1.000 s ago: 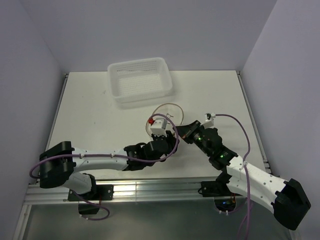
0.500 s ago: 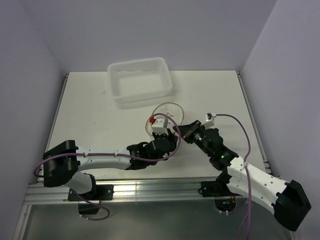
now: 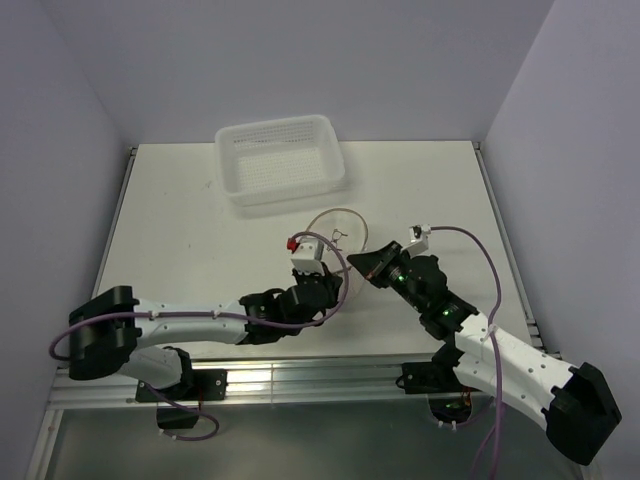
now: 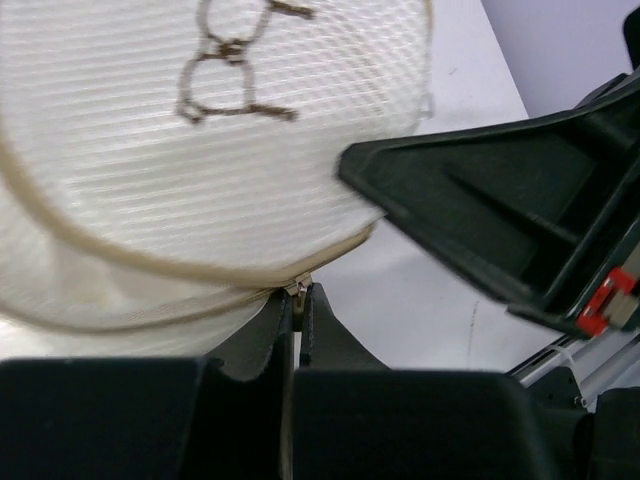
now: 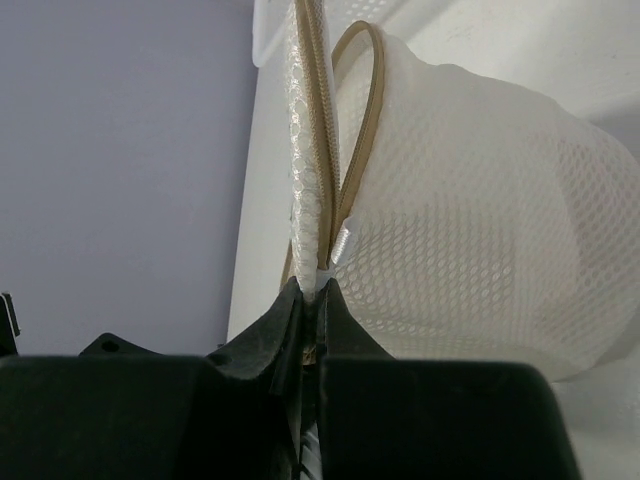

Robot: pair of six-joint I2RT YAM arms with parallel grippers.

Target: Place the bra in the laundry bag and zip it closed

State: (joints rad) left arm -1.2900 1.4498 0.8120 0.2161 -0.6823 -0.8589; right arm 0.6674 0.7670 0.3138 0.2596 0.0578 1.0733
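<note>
The laundry bag (image 3: 338, 232) is a round pale mesh case held up on edge between both arms, its brown bra drawing (image 4: 232, 62) facing the left wrist camera. My left gripper (image 4: 298, 300) is shut on the small metal zipper pull (image 4: 298, 286) at the bag's beige zipper band (image 4: 150, 265). My right gripper (image 5: 317, 286) is shut on the bag's rim (image 5: 308, 180) where the mesh (image 5: 480, 250) and the zipper tape meet. From above, the left gripper (image 3: 330, 270) and right gripper (image 3: 358, 262) sit close together at the bag's near edge. The bra is hidden.
A white perforated basket (image 3: 282, 160) stands at the back of the white table (image 3: 180, 240). Purple-grey walls close in the left, back and right sides. The right gripper's black body (image 4: 500, 215) sits close beside the left fingers.
The left jaws have closed from part open onto the zipper pull. The left wrist has shifted slightly left and the bag has tipped a little with it. The right gripper keeps its grip.
</note>
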